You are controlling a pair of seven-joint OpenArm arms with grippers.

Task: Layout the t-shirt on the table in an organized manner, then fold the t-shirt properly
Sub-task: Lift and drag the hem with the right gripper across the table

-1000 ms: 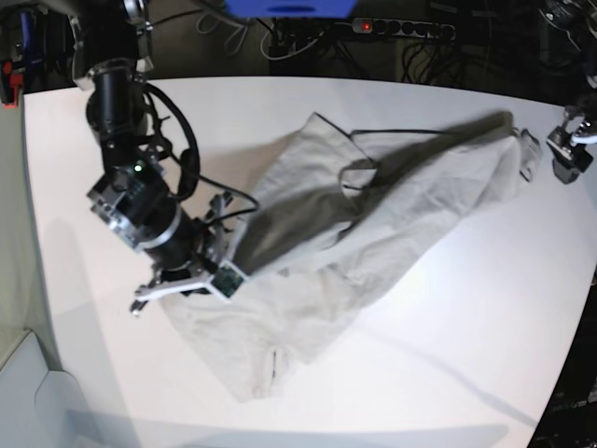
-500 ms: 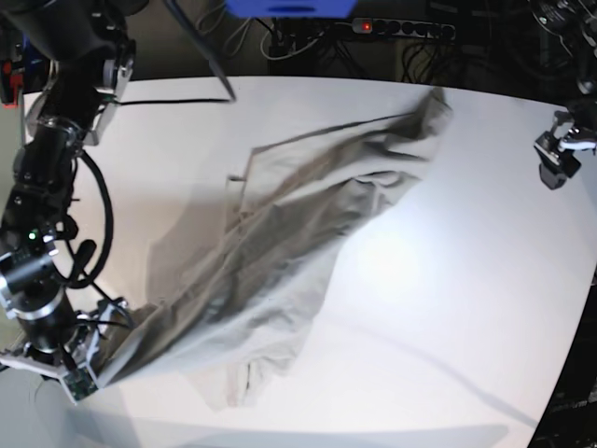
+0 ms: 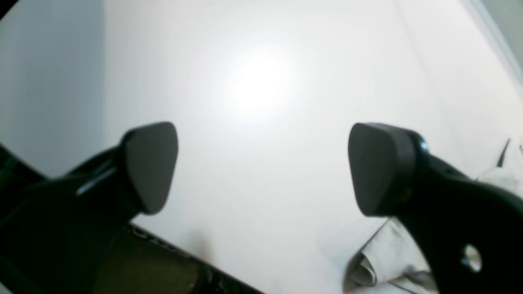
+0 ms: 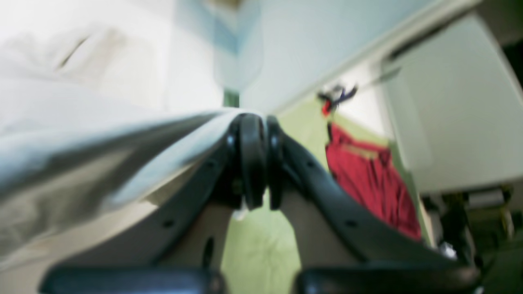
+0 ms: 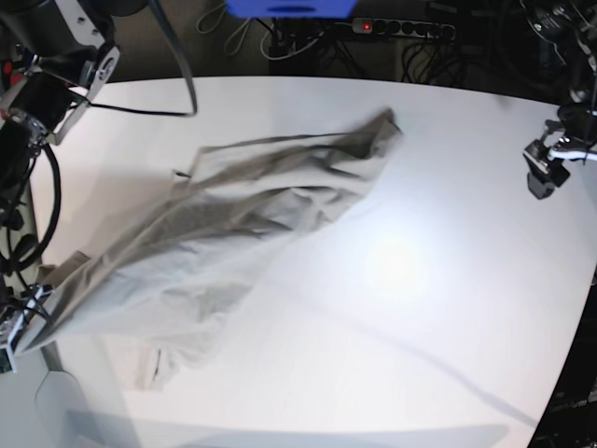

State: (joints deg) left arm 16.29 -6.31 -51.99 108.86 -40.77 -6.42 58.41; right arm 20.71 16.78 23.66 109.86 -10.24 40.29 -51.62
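Barely begun, the job shows a rumpled beige t-shirt (image 5: 233,224) stretched diagonally across the white table (image 5: 438,308), one end pulled out past the table's edge at the base view's lower left, the other end bunched near the table's far middle. None of it lies flat: the cloth is twisted and creased, sleeves and collar cannot be made out, and no fold has been made. By the look of things, the whole of the spreading and all of the folding remain to be done.

The right gripper (image 4: 257,163) has its fingers pressed together on an edge of the shirt, the fabric running taut away from them in the right wrist view. In the base view that arm hangs at the extreme lower left, beyond the tabletop. The left gripper (image 3: 261,167) hovers over bare table near the opposite edge, its pads (image 3: 151,163) spread wide with nothing between them; a corner of the shirt peeks in beside one finger in the left wrist view.

Around the scene: a power strip (image 5: 401,28) with a lit red switch and a tangle of cables lie behind the table, and a red cloth-like object (image 4: 367,175) sits on the green floor below. Nothing rests on the tabletop besides the shirt, though cloth overhanging the edge could, one judges, slip off.
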